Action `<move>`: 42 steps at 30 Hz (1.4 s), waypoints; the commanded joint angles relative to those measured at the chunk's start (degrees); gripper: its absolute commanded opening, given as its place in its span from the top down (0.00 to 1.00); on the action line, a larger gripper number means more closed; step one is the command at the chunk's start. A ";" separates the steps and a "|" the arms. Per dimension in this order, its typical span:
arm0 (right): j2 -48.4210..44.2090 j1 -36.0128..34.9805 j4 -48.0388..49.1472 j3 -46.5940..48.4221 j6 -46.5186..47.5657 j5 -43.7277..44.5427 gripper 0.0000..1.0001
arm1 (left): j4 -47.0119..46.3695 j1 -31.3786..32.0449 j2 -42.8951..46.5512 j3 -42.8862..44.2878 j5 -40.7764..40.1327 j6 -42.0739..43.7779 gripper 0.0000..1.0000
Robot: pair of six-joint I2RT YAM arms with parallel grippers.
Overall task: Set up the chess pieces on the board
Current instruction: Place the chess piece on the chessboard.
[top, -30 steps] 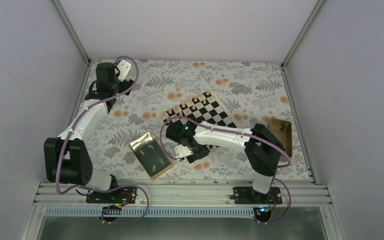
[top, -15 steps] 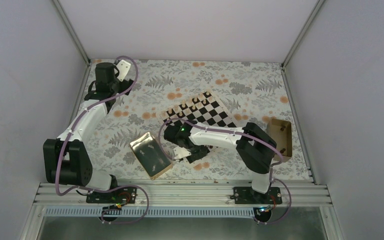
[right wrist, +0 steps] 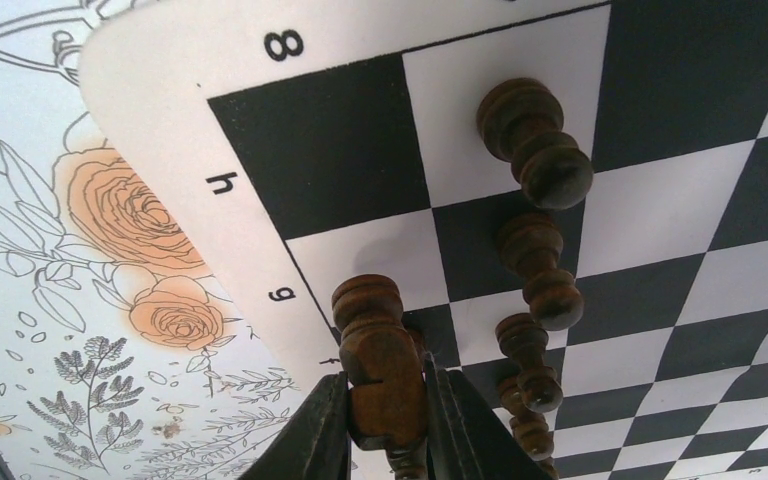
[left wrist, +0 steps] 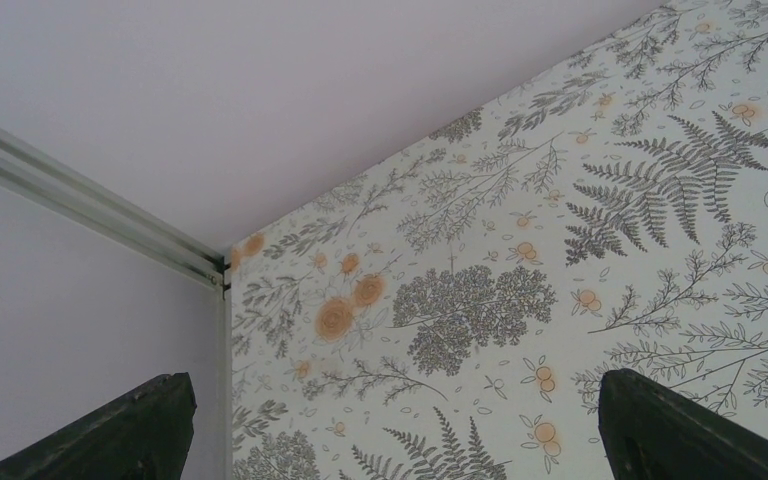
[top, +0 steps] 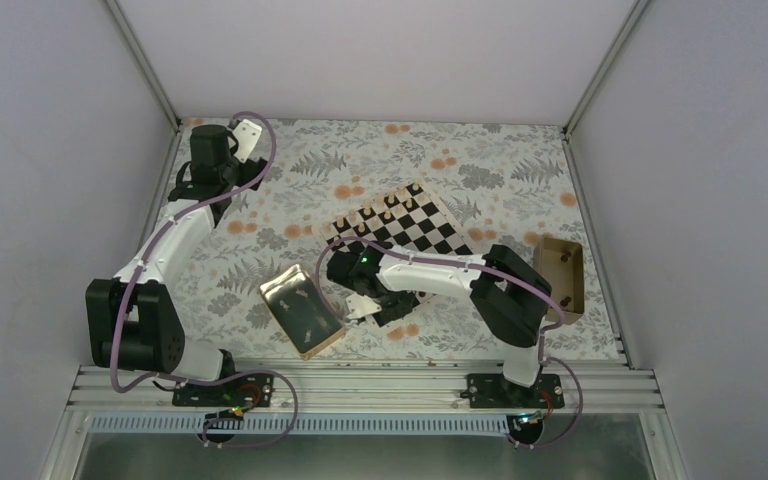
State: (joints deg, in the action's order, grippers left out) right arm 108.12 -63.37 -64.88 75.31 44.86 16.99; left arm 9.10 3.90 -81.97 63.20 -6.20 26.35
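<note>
The board (top: 430, 226) lies tilted at mid table, with small pieces along its far side (top: 388, 205). My right gripper (top: 382, 300) hangs over the board's near left corner. In the right wrist view it (right wrist: 388, 405) is shut on a dark brown chess piece (right wrist: 380, 360), held just above the squares by rim letters g and f. A row of dark brown pawns (right wrist: 538, 268) stands on the board (right wrist: 330, 150) beside it. My left gripper (top: 248, 172) is open and empty at the far left corner; its view (left wrist: 400, 440) shows flowered cloth and the enclosure walls.
A shiny gold tray (top: 282, 291) with a few small pieces lies left of the board near the front. A small tan open box (top: 563, 275) stands at the right. The enclosure walls close in the table; the left wall corner (left wrist: 222, 280) is next to the left gripper.
The right arm has drawn its elbow in, and its gripper with the dark piece has shifted a little left along the board's near corner. The left arm has not moved.
</note>
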 commanded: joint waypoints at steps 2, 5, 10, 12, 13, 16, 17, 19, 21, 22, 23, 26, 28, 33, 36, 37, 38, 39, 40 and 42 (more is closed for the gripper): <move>1.16 -0.50 0.38 0.38 -0.85 -0.50 0.85 | -0.32 -0.35 0.96 -0.40 0.84 -0.09 0.00; 1.36 -0.46 0.24 0.47 -0.74 -0.60 0.83 | -0.32 -0.37 0.99 -0.42 1.07 -0.07 0.00; 1.86 -0.48 0.22 0.34 -0.95 -0.30 0.79 | -0.31 -0.38 0.79 -0.21 1.22 -0.03 0.00; 1.76 -0.44 0.20 0.31 -1.09 -0.20 0.77 | -0.32 -0.34 0.72 -0.16 1.20 0.00 0.00; 1.51 -0.44 0.24 0.36 -1.21 -0.07 0.74 | -0.31 -0.38 0.74 -0.22 1.26 0.02 0.00; 0.75 -0.39 0.03 0.37 -1.50 0.26 0.65 | -0.31 -0.39 0.76 -0.16 1.30 0.04 0.00; 0.45 -0.43 -0.35 0.40 -1.73 0.20 0.62 | -0.31 -0.39 0.76 -0.10 1.40 0.10 0.00; -0.47 -0.36 -0.97 0.20 -1.71 -0.14 0.58 | -0.31 -0.39 0.84 -0.05 1.48 0.02 0.00; -1.34 -0.27 -1.06 0.04 -1.76 0.25 0.57 | -0.34 -0.34 0.86 -0.08 1.67 -0.07 0.00; -1.76 -0.14 -1.30 0.16 -1.79 0.26 0.57 | -0.27 -0.38 0.81 0.03 1.69 -0.09 0.00; -2.15 -0.05 -1.52 0.18 -1.79 0.35 0.57 | -0.19 -0.39 0.77 0.05 1.73 -0.12 0.00; -4.23 0.63 -2.09 0.45 -1.59 0.27 0.58 | -0.01 -0.39 0.96 0.26 1.79 -0.24 0.00; -6.75 1.30 -2.50 0.64 -1.24 -1.09 0.59 | 0.13 -0.39 1.04 0.42 1.60 -0.17 0.00; -14.71 5.13 -2.83 0.55 -0.44 -4.39 0.61 | 0.19 -0.39 1.06 0.59 1.52 -0.09 0.00; -16.80 6.15 -3.41 -0.07 0.01 -6.32 0.62 | 0.30 -0.38 0.67 0.84 2.01 -0.29 0.00; -16.83 6.16 -3.65 -0.08 0.05 -7.29 0.62 | 0.30 -0.34 0.53 0.89 2.14 -0.44 0.00; -16.46 6.16 -3.71 -0.03 0.19 -8.28 0.63 | 0.23 -0.38 0.25 0.95 2.23 -0.63 0.00; -16.06 6.16 -3.48 -0.08 0.27 -8.93 0.63 | 0.17 -0.38 0.30 0.92 2.32 -0.72 0.00; -15.49 6.16 -3.04 -0.43 0.33 -9.32 0.63 | 0.01 -0.39 0.24 0.90 2.40 -0.77 0.00; -14.14 6.07 -2.00 -1.20 0.40 -9.35 0.63 | -0.30 -0.38 0.38 0.59 2.18 -0.86 0.00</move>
State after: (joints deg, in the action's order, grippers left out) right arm 91.55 -56.71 -67.72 75.24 44.58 10.72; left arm 9.10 3.86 -82.00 63.18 -4.93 26.30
